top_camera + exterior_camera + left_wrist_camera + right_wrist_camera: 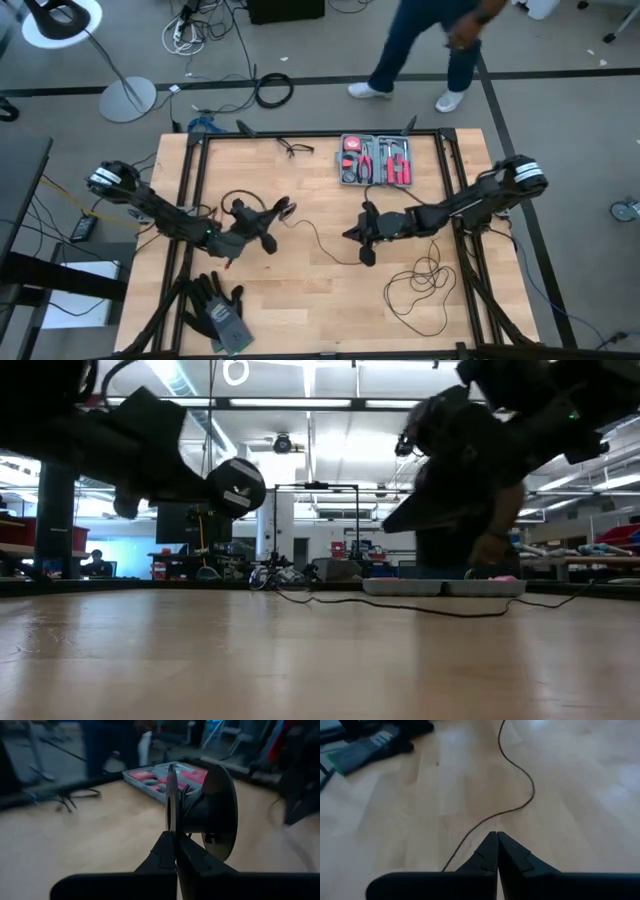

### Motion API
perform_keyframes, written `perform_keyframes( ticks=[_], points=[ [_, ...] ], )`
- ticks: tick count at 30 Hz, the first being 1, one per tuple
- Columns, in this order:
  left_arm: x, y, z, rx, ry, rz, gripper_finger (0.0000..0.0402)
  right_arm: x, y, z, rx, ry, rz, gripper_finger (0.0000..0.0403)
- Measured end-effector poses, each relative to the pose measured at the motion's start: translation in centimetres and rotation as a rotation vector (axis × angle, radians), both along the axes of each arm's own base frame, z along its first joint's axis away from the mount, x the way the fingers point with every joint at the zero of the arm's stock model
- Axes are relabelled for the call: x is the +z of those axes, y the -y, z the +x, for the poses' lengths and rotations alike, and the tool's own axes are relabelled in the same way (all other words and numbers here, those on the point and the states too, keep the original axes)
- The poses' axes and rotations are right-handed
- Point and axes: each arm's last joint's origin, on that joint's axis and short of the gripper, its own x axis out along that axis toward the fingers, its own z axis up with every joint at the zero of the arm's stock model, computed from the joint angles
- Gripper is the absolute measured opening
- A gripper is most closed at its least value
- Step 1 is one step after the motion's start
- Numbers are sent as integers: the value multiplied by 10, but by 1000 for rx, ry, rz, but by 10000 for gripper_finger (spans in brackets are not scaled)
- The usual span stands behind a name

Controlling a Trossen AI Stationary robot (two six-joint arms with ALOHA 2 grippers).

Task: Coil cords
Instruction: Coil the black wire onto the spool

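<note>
The wooden table (320, 300) filled the middle of the high view, with a person (430, 40) walking past along the top edge. At the table's upper centre sat an open tool case (377, 160) with red-handled tools, a pair of gloves (222, 312) lay at the lower left, and a small wire item (296, 148) rested near the upper edge. The left gripper (268, 222) sat left of centre, its fingers pinched together on the rim of a round spool (210, 812) — the left wrist view showed the disc clamped edge-on between the tips. From there the thin black cord (318, 236) ran rightward across the wood to the right gripper (362, 238) at centre, then on to a loose tangle (420, 282) at the lower right. In the right wrist view the right claw's fingers met at a point with the cord (517, 800) lying on the table to their left, so it appeared to be closed on nothing. The step in hand looked like winding: one end held, the line loose midway, most of the slack not yet gathered. The next move would call for wrapping the cord round the spool — keeping light tension so the thin line neither slips nor snags on the tangle.
</note>
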Motion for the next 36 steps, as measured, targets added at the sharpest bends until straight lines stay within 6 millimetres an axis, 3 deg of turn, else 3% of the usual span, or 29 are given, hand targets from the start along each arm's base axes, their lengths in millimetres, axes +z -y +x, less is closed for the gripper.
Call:
perform_keyframes(
  ticks=[7,12,17,24,36],
  points=[
    [-8,-15,-26,-32,172,-46,0,-13,-9,50,-19,-29,-96,2],
    [-11,-20,-29,-62,173,-50,0,-13,-9,86,-93,-9,-222,4],
    [-12,-22,-27,-129,170,-65,0,-11,-3,111,-139,20,-226,6],
    [-13,-28,-24,-192,129,-31,0,-19,-2,117,-100,-2,-219,29],
    [-12,-33,-22,-198,119,-13,0,-34,-2,123,-46,20,-257,140]
  ],
)
